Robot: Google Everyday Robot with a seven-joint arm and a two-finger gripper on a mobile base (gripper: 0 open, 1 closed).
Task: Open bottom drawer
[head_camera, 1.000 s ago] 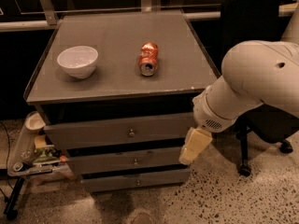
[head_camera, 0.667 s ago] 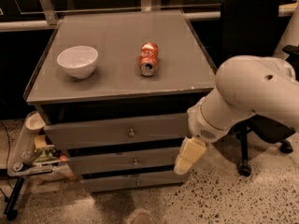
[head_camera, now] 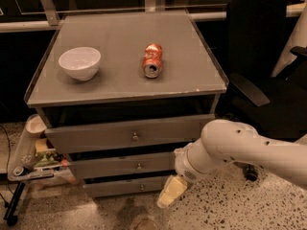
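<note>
The bottom drawer (head_camera: 115, 189) is the slimmest grey front at the foot of the grey cabinet. It has a tiny metal knob (head_camera: 141, 187) at its centre and sits flush with the cabinet. My gripper (head_camera: 171, 192), cream-coloured on the end of the white arm, hangs low just to the right of the knob, in front of the drawer's right end. It hides that end of the front.
The mid-sized drawer (head_camera: 120, 167) and the tallest drawer (head_camera: 124, 136) are above it. A white bowl (head_camera: 79, 63) and a red can (head_camera: 152, 60) on its side rest on the top. A black office chair (head_camera: 259, 66) stands right; a cluttered low trolley (head_camera: 33, 159) stands left.
The arm has dropped lower and the gripper has gone down from the middle drawer's level to the bottom drawer's. The drawers have not moved.
</note>
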